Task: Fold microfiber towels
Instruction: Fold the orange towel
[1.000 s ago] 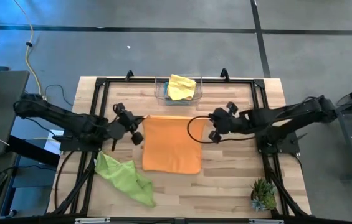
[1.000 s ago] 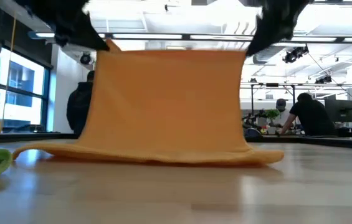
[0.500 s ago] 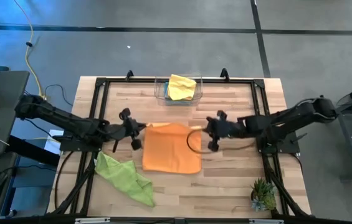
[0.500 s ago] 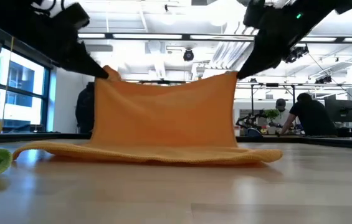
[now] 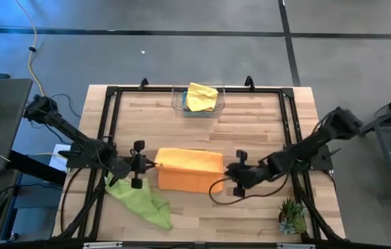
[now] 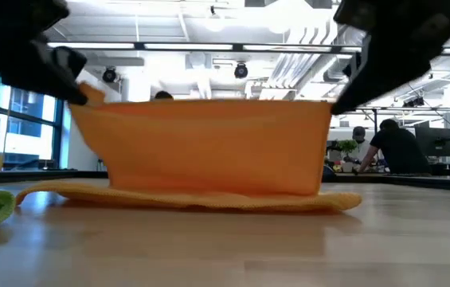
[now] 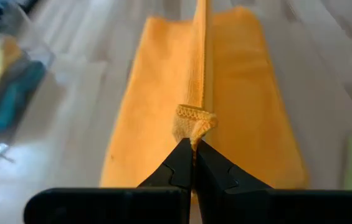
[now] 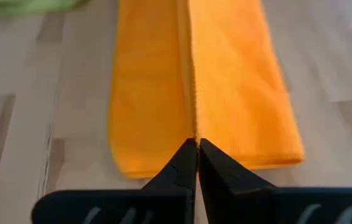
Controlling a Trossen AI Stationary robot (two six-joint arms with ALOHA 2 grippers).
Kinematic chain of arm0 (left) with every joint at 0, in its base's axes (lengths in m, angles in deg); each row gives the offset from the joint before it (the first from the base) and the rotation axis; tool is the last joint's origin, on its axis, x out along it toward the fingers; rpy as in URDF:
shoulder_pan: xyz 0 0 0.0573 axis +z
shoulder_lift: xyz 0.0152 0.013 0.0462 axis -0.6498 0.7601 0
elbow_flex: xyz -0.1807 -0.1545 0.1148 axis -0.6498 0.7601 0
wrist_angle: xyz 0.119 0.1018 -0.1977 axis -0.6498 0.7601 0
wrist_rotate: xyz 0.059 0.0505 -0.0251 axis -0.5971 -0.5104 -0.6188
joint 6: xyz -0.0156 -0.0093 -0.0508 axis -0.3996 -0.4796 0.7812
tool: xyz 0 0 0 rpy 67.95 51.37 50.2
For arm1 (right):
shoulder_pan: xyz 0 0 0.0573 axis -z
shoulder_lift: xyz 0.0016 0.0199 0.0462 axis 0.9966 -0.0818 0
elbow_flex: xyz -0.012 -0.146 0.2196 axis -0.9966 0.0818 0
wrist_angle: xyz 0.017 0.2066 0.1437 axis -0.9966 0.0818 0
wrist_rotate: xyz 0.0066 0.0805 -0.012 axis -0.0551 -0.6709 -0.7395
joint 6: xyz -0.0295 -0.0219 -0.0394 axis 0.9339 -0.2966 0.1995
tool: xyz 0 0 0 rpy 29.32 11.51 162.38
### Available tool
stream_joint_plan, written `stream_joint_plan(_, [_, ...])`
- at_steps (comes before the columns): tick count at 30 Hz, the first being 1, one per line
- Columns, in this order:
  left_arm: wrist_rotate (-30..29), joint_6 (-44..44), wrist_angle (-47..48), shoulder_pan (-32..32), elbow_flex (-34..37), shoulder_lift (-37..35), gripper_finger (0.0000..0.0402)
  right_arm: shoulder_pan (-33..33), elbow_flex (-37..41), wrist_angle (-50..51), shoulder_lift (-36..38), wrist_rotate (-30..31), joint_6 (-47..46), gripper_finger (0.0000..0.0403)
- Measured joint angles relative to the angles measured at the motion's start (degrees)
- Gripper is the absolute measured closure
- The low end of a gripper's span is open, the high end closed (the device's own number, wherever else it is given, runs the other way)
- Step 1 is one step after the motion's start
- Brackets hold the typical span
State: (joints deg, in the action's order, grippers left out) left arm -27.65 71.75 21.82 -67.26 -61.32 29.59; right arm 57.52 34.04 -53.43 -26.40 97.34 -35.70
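the left gripper (image 5: 148,165) reaches low across the table, pinched tight on a corner of the orange towel (image 5: 188,169), which stretches rightward from it to the right gripper (image 5: 224,173), clamped on the opposite corner. a second ago both claws held that edge farther back toward the clear bin (image 5: 198,108); now it is drawn forward, doubling the cloth. the lime green towel (image 5: 138,197) lies crumpled just beside the left claw.

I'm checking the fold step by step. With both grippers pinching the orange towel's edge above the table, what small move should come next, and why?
Probably lower the pinched edge onto the towel's near edge, then let go. The left gripper and right gripper are each shut on a corner of the orange towel, and in the low view the lifted half stands upright over the half lying flat on the table, so the fold isn't laid down yet.
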Motion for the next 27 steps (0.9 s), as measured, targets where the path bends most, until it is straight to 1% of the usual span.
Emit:
stream_joint_plan(4, [0.0, 3.3, -2.0, -3.2, 2.6, 0.8, 0.0401, -1.1, 0.0, -4.3, -5.8, -0.9, 0.0, 0.0403])
stream_joint_plan(7, [-0.1, 5.0, -4.1, -4.5, 4.1, 2.3, 0.0401, -1.2, 0.0, -5.1, -8.6, -2.2, 0.0, 0.0403])
stream_joint_plan(10, [-0.6, 5.0, -6.7, -5.2, 4.1, 4.7, 0.0401, -1.2, 0.0, -4.7, -9.5, -3.6, 0.2, 0.0403])
stream_joint_plan(13, [-1.0, 3.2, -9.6, -5.2, 3.9, 6.7, 0.0401, -1.2, 0.0, -3.7, -8.2, -3.8, 2.1, 0.0403])
stream_joint_plan(15, [-2.2, 3.0, -9.6, -4.6, 3.3, 7.3, 0.0401, -0.7, -1.3, -0.3, -6.3, -3.2, 3.1, 0.0403])
stream_joint_plan(17, [-3.6, 3.0, -9.8, -3.6, 2.5, 7.6, 0.0401, 0.0, -3.1, 6.0, -4.0, -1.1, 3.7, 0.0403])
stream_joint_plan(21, [-8.0, 0.2, -9.7, -0.4, 0.6, 7.6, 0.0401, 2.7, -8.4, 19.8, 0.7, 5.5, 6.7, 0.0403])
stream_joint_plan(24, [-12.4, -2.9, -9.5, 3.6, -1.1, 7.6, 0.0401, 6.4, -12.0, 27.8, 3.4, 9.8, 8.7, 0.0403])
stream_joint_plan(27, [-16.6, -5.9, -9.5, 8.9, -1.7, 7.6, 0.0401, 10.7, -13.7, 29.7, 4.9, 13.1, 13.4, 0.0403])
